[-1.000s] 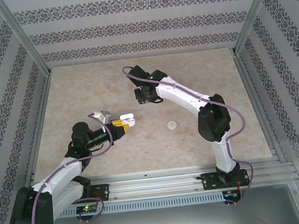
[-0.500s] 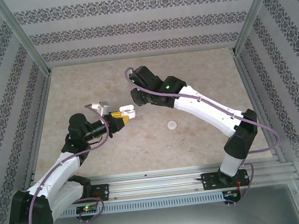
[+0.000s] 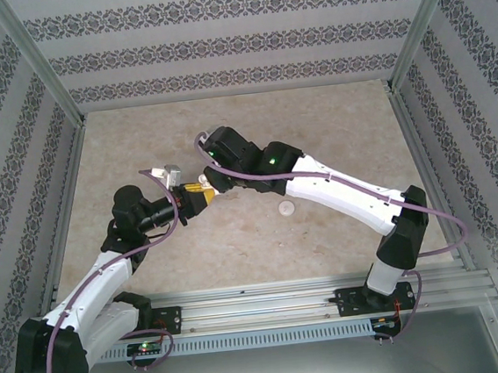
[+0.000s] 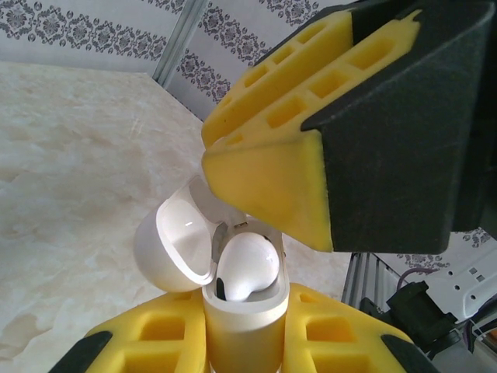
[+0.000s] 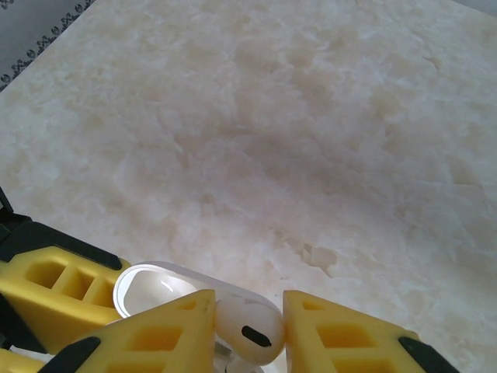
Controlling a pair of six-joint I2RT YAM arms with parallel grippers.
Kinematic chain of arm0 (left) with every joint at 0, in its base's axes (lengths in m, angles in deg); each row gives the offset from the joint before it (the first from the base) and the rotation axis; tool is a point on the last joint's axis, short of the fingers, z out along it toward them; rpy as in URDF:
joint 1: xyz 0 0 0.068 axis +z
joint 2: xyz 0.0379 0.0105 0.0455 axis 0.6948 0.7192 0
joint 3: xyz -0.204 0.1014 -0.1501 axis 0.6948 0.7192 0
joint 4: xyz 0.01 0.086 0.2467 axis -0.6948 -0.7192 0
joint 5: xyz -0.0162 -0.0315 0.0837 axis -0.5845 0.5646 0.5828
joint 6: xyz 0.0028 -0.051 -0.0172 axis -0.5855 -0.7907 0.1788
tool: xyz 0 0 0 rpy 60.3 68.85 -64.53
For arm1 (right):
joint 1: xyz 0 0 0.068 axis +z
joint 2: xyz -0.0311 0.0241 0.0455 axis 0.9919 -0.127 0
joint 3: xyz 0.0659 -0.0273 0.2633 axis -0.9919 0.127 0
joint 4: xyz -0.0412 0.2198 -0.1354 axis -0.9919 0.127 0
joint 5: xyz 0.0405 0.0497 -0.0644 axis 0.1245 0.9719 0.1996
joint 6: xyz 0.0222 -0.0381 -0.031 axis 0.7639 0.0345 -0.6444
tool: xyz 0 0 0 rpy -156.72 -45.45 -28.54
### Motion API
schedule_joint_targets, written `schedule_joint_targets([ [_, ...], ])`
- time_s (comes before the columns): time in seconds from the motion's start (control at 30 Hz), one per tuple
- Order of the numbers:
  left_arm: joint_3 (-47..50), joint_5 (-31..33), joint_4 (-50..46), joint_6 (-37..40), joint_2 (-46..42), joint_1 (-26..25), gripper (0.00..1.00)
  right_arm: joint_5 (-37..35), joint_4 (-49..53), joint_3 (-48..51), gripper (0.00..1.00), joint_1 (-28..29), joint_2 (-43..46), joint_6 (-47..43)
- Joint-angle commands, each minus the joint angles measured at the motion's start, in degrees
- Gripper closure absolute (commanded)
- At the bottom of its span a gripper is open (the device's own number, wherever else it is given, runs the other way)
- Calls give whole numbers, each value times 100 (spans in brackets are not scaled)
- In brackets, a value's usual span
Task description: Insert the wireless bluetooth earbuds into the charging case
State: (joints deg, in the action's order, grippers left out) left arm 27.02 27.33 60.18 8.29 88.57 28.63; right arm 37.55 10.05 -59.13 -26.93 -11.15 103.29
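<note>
The surface (image 3: 139, 140) is pale beige with a cloudy marbled pattern. A small flat round white disc (image 3: 286, 207) lies directly on it, a little right of centre and nearer the near edge than the far one

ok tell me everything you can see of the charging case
The charging case is a small glossy white plastic box with rounded edges, clamped upright in the left tool. Its hinged lid stands open, tipped back to one side, its inside smooth and hollow. A white earbud, pinched by the right tool, sits partly in its mouth.
</note>
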Motion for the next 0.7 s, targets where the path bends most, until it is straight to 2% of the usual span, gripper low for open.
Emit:
schedule_joint_targets([
  [0.0,-178,-124,47,-114,-88,-51,87,-71,-27,101,73,65,274,-104],
  [0.27,-204,-119,72,-158,-102,-64,87,-85,75,199,73,92,293,-224],
  [0.67,-201,-136,178,-237,-125,-81,87,379,147,154,73,127,130,-391],
])
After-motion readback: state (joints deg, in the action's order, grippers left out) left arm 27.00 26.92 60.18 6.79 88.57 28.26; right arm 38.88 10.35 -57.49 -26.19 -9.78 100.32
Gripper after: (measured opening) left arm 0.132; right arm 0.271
